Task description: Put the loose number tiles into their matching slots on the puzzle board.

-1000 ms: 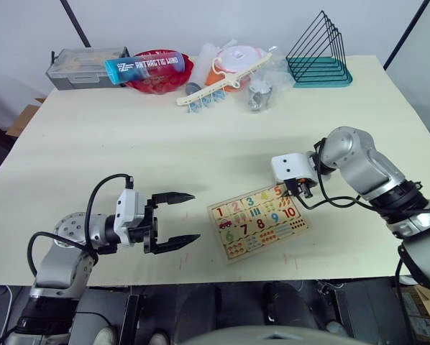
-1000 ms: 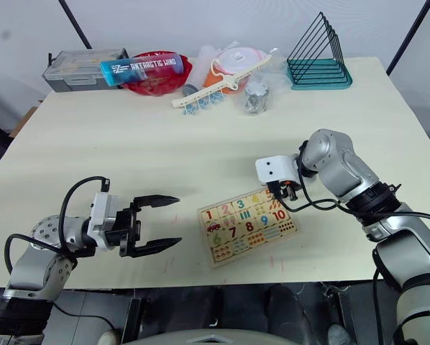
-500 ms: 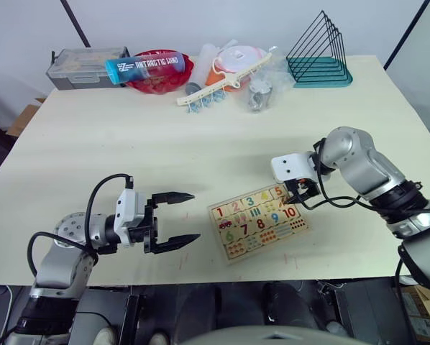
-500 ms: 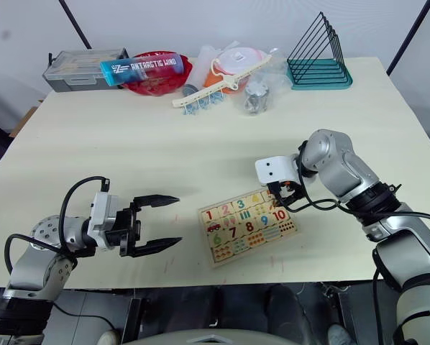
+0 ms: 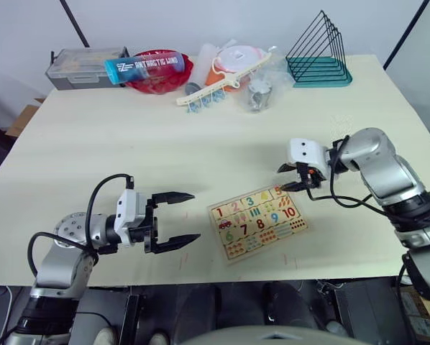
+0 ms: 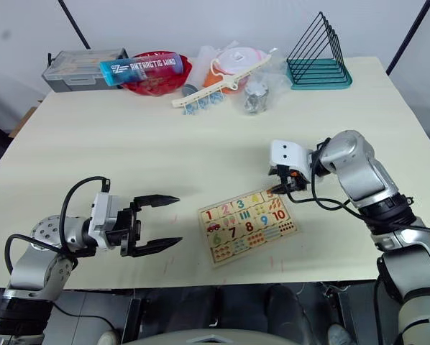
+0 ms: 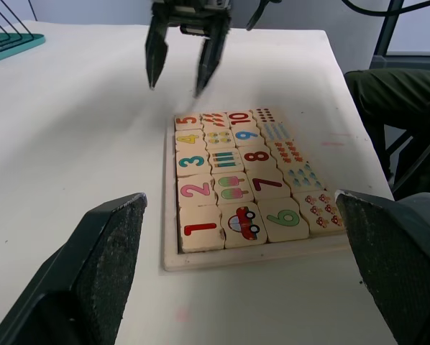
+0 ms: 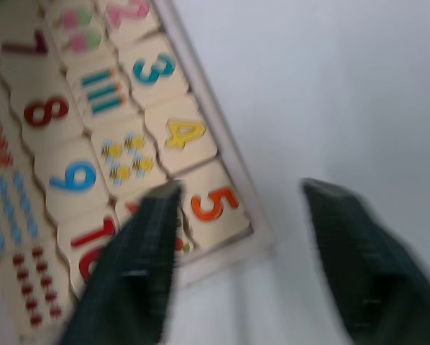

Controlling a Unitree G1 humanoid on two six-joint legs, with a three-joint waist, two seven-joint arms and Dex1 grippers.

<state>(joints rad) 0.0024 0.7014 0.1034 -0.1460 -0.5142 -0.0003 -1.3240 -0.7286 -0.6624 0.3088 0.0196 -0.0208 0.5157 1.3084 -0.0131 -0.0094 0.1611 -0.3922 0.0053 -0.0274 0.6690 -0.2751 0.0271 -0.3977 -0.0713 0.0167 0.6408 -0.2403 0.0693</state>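
Observation:
The puzzle board [image 5: 258, 219] lies flat near the table's front edge, between my two grippers. The number tiles 1 [image 7: 200, 228], 2 [image 7: 197, 192], 3 [image 7: 192, 161], 4 [image 7: 188, 138] and 5 [image 7: 187, 121] sit in one row of it, covering their slots. Just beyond the board's corner by the 5 tile, my right gripper [image 5: 288, 178] hovers open, holding nothing. Left of the board, my left gripper [image 5: 195, 216] is open and empty, its fingers pointing at the board.
Along the far edge stand a grey box [image 5: 85, 66], a blue bottle [image 5: 144, 65] on a red bowl [image 5: 161, 77], white and orange containers [image 5: 236, 61] and a teal wire rack [image 5: 319, 54]. The table's front edge runs close by the board's near side.
My right gripper has drawn back to the right, off the board's corner by the 5 tile, and now hovers beside it. The left gripper and the board have not moved.

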